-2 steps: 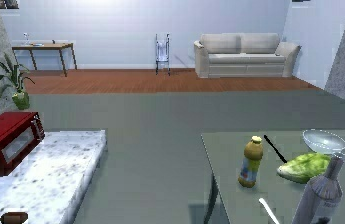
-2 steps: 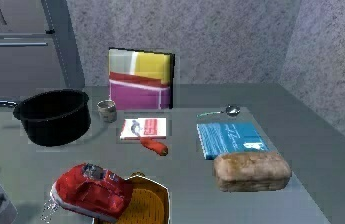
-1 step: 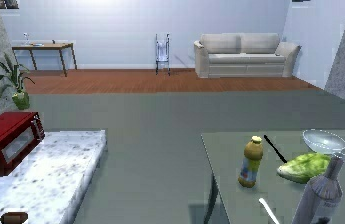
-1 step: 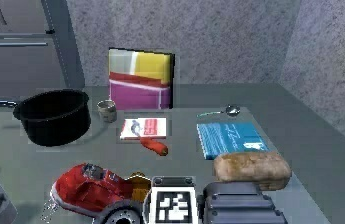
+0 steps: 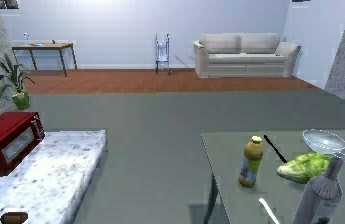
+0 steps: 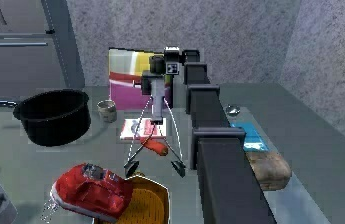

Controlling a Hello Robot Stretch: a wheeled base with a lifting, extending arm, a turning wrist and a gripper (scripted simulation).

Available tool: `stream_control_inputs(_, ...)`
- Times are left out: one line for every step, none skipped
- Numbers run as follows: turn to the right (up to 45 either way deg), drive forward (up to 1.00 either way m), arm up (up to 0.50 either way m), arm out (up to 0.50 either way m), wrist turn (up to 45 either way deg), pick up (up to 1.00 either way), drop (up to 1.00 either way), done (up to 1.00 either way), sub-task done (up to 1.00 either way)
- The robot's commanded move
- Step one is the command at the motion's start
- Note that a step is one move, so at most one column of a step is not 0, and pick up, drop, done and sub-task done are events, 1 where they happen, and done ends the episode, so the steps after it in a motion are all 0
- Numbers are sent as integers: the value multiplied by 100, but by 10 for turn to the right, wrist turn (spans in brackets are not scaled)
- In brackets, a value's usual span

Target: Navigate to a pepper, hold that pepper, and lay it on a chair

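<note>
The robot stands at the counter (image 6: pixel 290 115), so the drive to the pepper looks done. The arm (image 6: pixel 215 140) reaches out over the counter just right of the black pot (image 6: pixel 52 115). The pincer (image 6: pixel 155 167) sets its two thin fingers (image 6: pixel 131 163) to either side of a small red-orange thing, by shape and colour the pepper (image 6: pixel 158 146). That pepper lies on the counter right of the pot and nearer the camera, just beside a white mat (image 6: pixel 138 128). Whether the pincer has hold of it I cannot tell: the pepper rests on the surface, not lifted clear. So the grasp is the step in hand, as I judge it. The lift, the drive away and the laying on a chair are all left to do.
</note>
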Motion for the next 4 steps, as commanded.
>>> stream_control_inputs(0,0,0,0,450,0,0,0,0)
stream_control_inputs(0,0,0,0,450,0,0,0,0)
stream_control_inputs(0,0,0,0,450,0,0,0,0)
stream_control_inputs(0,0,0,0,450,0,0,0,0)
